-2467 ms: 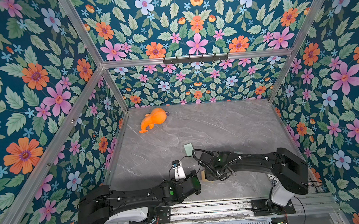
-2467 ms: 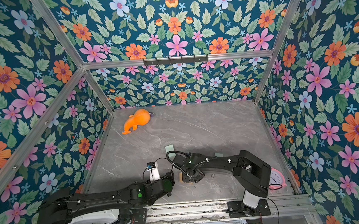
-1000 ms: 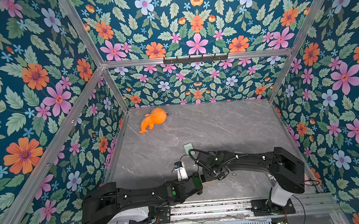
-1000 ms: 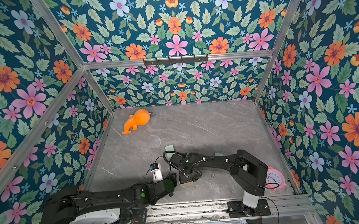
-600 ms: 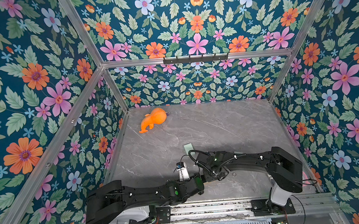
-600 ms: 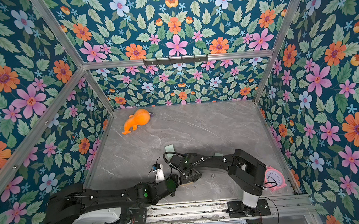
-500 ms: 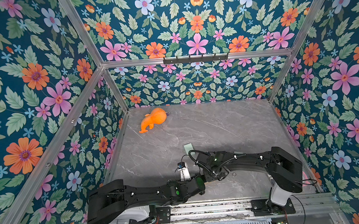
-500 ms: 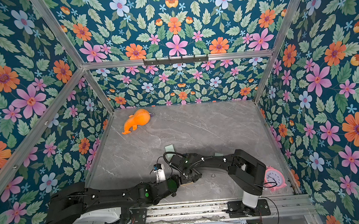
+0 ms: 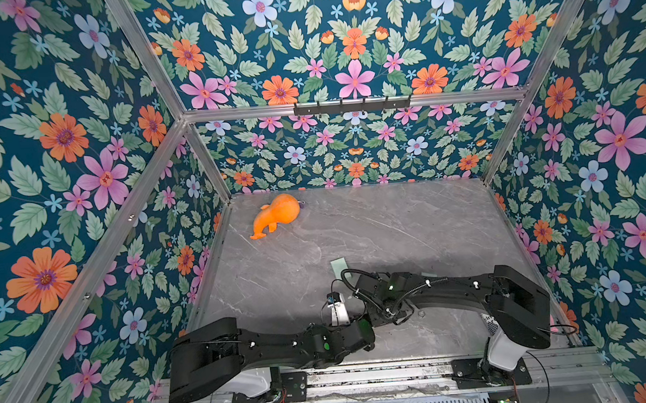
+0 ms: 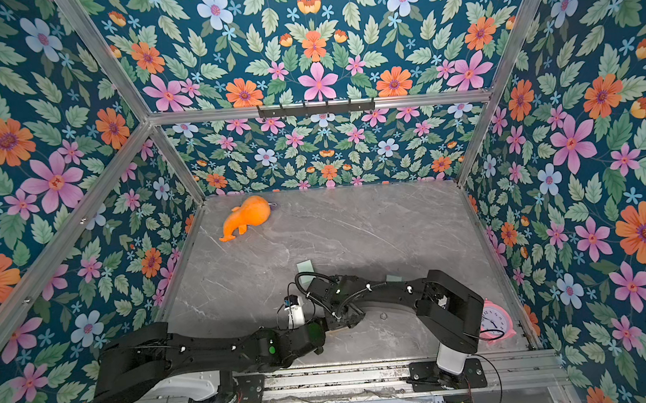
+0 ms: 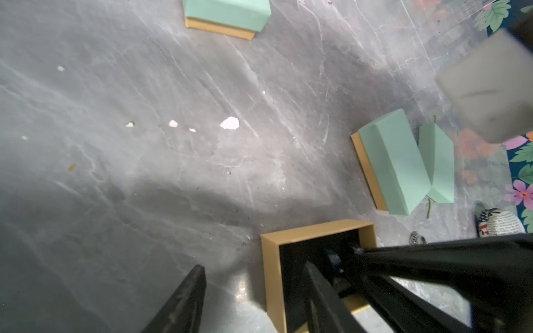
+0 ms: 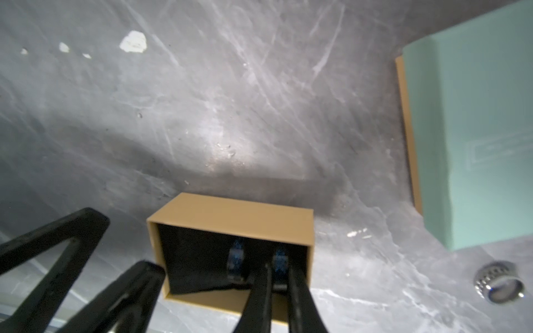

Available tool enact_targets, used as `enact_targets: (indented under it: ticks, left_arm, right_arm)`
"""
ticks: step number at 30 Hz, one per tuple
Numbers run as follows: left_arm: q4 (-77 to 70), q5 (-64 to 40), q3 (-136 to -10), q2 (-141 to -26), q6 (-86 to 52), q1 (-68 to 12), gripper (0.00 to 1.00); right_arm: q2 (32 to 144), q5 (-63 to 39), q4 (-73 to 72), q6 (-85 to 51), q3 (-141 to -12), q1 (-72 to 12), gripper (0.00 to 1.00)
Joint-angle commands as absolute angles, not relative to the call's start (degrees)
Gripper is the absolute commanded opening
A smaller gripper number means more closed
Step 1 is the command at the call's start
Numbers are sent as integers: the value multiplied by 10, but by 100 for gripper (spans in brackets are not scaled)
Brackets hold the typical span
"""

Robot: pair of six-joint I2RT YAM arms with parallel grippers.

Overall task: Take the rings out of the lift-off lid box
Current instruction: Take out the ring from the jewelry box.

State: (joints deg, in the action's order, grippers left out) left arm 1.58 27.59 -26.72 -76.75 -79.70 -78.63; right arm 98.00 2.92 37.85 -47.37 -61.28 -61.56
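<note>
**Down in the open box: right jaws on a ring**

Nearest the robot, on the right, a pink alarm clock point(image 10: 495, 322) sits by the right arm's base. Just past it, both arms meet low over the grey marble table point(image 9: 373, 226), right above the open tan box point(image 12: 230, 219).

The right gripper point(image 12: 279, 268) is reaching into the black lining, fingers almost together and pinched on a blue ring point(image 12: 279, 258) that stands upright between them. Right beside it the other ring point(image 12: 236, 259) stands upright too, touched by neither finger.

The left gripper point(image 11: 253, 266) is still moving in at the box's other end, away from the rings, jaws apart. One finger is over bare table, clear of the tan wall. The other sits at the box's edge, and I can't tell whether it touches.

Outside the box, a studded silver ring point(image 12: 499, 284) lies flat on the table to the right of the right gripper, well clear of its fingers. Beyond that is a mint-green box point(image 12: 476, 129) with a tan edge along one side, near the open box but not touching it. A second mint-green box point(image 9: 338, 265) lies farther out, toward mid-table. At the far left an orange plush toy point(image 9: 275, 215) lies on its side near the back wall.
</note>
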Motion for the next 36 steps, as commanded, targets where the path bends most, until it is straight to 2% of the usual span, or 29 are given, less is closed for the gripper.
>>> enact_targets:
  ticks: [1, 12, 20, 36]
  left_arm:
    - [14, 278, -269, -772, -802, -786, 50]
    - [-7, 261, -265, -796, -796, -786, 33]
    - [-6, 247, -262, -815, -791, -786, 27]
    - [8, 225, -258, -855, -787, -785, 26]
  right_arm:
    - [976, 21, 369, -480, -609, -617, 11]
    - [970, -6, 326, -482, -595, -617, 10]
    - [956, -15, 302, -483, -583, -617, 10]
    - [899, -10, 285, -484, -564, -613, 10]
